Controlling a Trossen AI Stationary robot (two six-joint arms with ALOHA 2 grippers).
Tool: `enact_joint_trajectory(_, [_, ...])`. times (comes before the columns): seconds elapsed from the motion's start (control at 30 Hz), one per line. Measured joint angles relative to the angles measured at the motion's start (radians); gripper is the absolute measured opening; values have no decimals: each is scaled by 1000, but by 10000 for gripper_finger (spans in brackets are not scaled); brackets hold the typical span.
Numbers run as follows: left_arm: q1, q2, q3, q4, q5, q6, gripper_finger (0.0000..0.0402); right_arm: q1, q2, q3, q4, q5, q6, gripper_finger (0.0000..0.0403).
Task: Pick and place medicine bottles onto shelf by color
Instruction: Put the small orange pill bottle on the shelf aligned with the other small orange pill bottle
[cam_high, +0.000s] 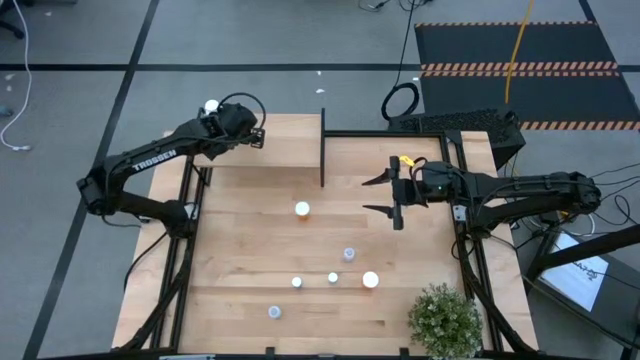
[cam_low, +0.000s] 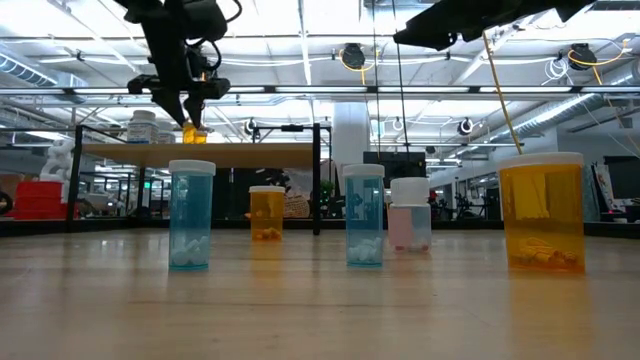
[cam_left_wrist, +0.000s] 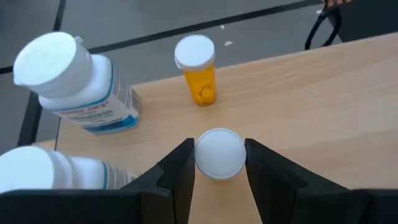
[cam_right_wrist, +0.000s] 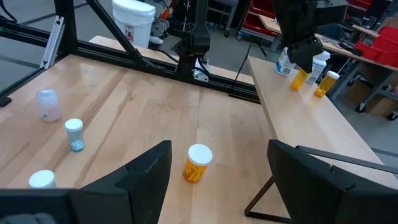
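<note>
My left gripper (cam_high: 256, 135) reaches over the far left of the shelf (cam_high: 270, 150) and is shut on an orange medicine bottle (cam_low: 195, 133) with a white cap. Standing on the shelf board near it are another orange bottle (cam_left_wrist: 196, 70) and two white bottles (cam_left_wrist: 78, 81) (cam_left_wrist: 37, 171). My right gripper (cam_high: 384, 196) hangs open above the table, right of the shelf's black upright panel (cam_high: 322, 148). Ahead of it an orange bottle (cam_right_wrist: 198, 163) stands on the tabletop. Several more bottles, bluish (cam_high: 349, 254) and orange (cam_high: 370, 280), stand toward the near edge. My left gripper pinches the orange bottle at its white cap (cam_left_wrist: 219, 152) between its two fingers, one on each side. The fingers slant down from above. The bottle hangs upright below them (cam_right_wrist: 300, 78), at the shelf board; whether its base touches the board I cannot tell.
A green potted plant (cam_high: 443, 318) stands at the table's near right corner. The shelf's black frame and upright panel rise between the two arms. Bare wood lies in the table's middle (cam_high: 250, 230) and on the shelf's right half (cam_left_wrist: 323, 93).
</note>
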Motion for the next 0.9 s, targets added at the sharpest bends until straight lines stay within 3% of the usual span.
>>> enact_joint_trajectory(0.9, [9, -15, -2, -13, 18, -21, 136, 0, 0, 1, 0, 0, -3, 258])
